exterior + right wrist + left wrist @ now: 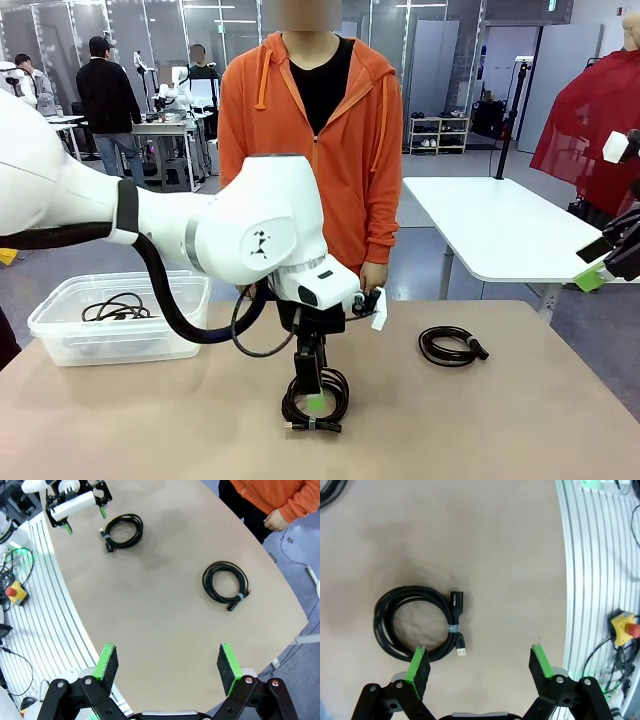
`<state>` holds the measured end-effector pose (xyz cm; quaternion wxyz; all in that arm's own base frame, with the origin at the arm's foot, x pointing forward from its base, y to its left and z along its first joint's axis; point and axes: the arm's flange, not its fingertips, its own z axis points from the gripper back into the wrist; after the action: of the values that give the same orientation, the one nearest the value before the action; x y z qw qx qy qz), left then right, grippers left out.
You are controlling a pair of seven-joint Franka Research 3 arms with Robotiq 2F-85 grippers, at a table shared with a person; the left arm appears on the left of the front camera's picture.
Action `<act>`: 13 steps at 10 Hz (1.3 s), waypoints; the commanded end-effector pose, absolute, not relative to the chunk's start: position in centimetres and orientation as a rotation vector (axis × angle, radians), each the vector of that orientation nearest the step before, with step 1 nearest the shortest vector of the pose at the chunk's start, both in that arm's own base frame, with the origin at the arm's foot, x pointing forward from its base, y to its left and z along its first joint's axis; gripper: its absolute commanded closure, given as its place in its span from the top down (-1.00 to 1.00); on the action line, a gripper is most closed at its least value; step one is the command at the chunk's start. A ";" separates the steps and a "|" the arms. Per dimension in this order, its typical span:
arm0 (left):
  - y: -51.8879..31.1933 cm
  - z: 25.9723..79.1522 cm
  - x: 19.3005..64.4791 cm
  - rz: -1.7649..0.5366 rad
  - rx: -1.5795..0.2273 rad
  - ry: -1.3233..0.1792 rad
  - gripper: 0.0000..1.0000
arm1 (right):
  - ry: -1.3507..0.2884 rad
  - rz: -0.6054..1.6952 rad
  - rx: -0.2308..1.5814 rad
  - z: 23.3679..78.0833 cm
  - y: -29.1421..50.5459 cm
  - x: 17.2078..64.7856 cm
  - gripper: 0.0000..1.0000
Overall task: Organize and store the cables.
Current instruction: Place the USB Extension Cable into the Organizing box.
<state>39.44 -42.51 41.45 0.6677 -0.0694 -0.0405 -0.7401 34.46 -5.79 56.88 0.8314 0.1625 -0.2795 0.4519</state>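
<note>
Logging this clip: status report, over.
Left gripper open, low over near cable. Right gripper open, high above table. Second cable on table, third cable in bin. Nothing in the way.

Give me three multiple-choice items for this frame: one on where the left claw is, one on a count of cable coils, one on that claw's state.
1. Where is the left claw?
A. in the bin
B. over the near coil
C. over the far coil

2. How many coils lie on the table outside the bin?
A. one
B. two
C. four

3. The left claw is:
A. open, empty
B. shut on a coil
C. shut, empty

Key:
1 B: its wrist view looks straight down on the near coil's edge.
2 B: the near coil and the far coil lie on the bare top.
3 A: the green pads stand wide apart with nothing between them.
</note>
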 end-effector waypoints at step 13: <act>-42.3 32.3 40.5 -1.602 -0.041 -0.081 1.00 | -0.598 0.951 0.344 57.1 -5.7 34.4 1.00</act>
<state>40.63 -42.23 32.96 0.6891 -0.0287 -0.0218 -0.7238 34.46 -5.80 56.88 0.8315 0.1625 -0.2795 0.4518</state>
